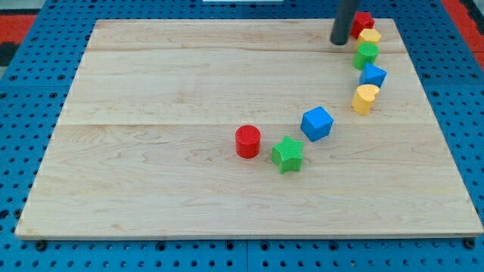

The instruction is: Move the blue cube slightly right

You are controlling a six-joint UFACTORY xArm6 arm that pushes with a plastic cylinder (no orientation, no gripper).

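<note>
The blue cube [317, 123] sits on the wooden board [151, 151], right of the middle. A green star block [287, 154] lies just below and left of it, and a red cylinder [247, 141] lies further left. My tip [339, 42] is near the view's top right, well above the blue cube and apart from it. It stands just left of a red block [364, 22] and a yellow block [369, 36].
A column of blocks runs down the right side: a green block [366, 54], a smaller blue block [372, 75] and a yellow block [365, 98]. The board lies on a blue pegboard surface [23, 91].
</note>
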